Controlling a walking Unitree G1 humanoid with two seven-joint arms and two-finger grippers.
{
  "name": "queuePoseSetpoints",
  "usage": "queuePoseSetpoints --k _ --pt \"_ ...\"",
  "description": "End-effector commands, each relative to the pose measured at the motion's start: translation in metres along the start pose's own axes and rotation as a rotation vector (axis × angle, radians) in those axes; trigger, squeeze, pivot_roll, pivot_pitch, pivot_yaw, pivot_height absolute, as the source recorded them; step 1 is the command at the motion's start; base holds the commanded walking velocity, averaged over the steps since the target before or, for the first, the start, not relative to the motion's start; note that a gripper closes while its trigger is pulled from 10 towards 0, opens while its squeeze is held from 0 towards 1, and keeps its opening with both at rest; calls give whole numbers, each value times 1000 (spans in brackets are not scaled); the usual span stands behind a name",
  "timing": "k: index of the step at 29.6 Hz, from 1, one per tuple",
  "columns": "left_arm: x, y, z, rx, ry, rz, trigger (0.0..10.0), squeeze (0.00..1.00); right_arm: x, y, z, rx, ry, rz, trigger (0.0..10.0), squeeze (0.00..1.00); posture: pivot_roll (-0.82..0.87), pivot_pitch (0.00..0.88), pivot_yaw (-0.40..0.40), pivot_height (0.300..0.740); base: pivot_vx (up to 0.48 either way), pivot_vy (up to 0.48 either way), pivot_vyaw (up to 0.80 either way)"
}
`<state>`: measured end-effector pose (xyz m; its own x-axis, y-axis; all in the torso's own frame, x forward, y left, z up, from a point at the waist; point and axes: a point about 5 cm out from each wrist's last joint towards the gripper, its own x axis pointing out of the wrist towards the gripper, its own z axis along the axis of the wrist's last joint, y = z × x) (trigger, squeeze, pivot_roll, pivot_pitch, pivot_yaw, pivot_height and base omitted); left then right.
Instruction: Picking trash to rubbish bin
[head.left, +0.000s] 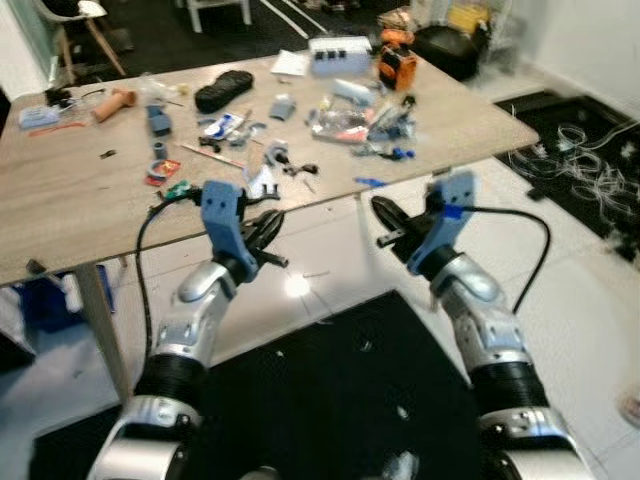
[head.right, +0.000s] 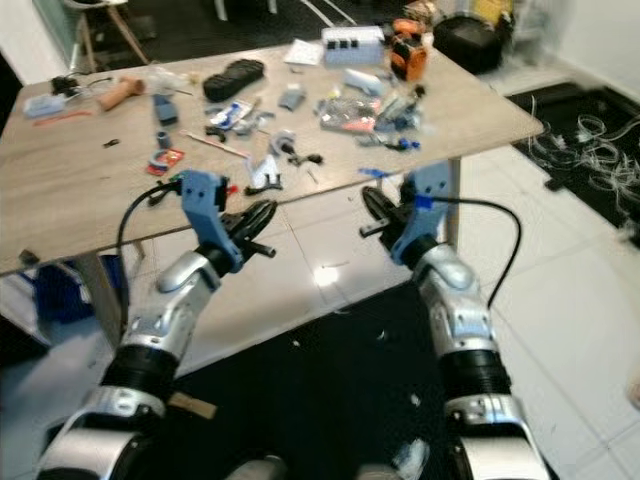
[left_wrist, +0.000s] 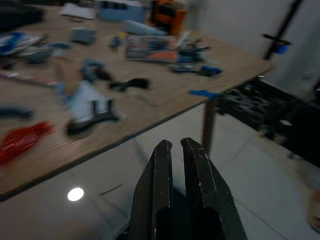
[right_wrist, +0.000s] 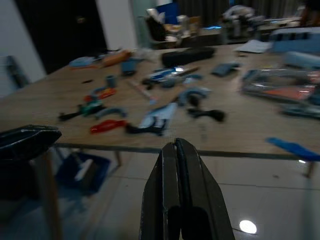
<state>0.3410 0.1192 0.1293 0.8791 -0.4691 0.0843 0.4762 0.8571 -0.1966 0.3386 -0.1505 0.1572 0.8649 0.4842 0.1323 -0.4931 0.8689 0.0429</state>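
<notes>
Right pincer clenched, left slightly open, grasping nothing: left pincer (head.left: 268, 238) and right pincer (head.left: 385, 222) hover just off the near edge of the tabletop (head.left: 70, 205). Trash clutter (head.left: 345, 125) scattered on top, red scrap (head.left: 163, 169) near left.

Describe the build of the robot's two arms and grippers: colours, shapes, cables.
Both arms are silver metal with black ribbed joint bands. Each wrist carries a blue plastic bracket, and a black cable loops from it back along the arm. The left gripper and right gripper each have two long, tapered black fingers; close up the fingers look glossy and slightly scuffed.
</notes>
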Motion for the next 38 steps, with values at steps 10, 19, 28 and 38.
queuePoseSetpoints --k 10,19,28,38 --pt "-1 1 -1 21 18 8 10000 0 -1 -1 -1 2 0 -7 10000 0 -87 0 20 740 0 0 800" --pt "0 1 0 28 13 14 10000 0 -2 -2 0 8 0 -18 10000 0 -87 0 18 740 0 0 800" --pt "0 -1 -2 66 32 -8 10000 0 -2 -6 -1 42 0 -52 10000 0 -87 0 19 740 115 0 117" --pt "0 -2 -3 64 38 -17 10000 0 -1 -6 -1 55 4 -59 10000 0 -87 0 18 740 480 0 0"
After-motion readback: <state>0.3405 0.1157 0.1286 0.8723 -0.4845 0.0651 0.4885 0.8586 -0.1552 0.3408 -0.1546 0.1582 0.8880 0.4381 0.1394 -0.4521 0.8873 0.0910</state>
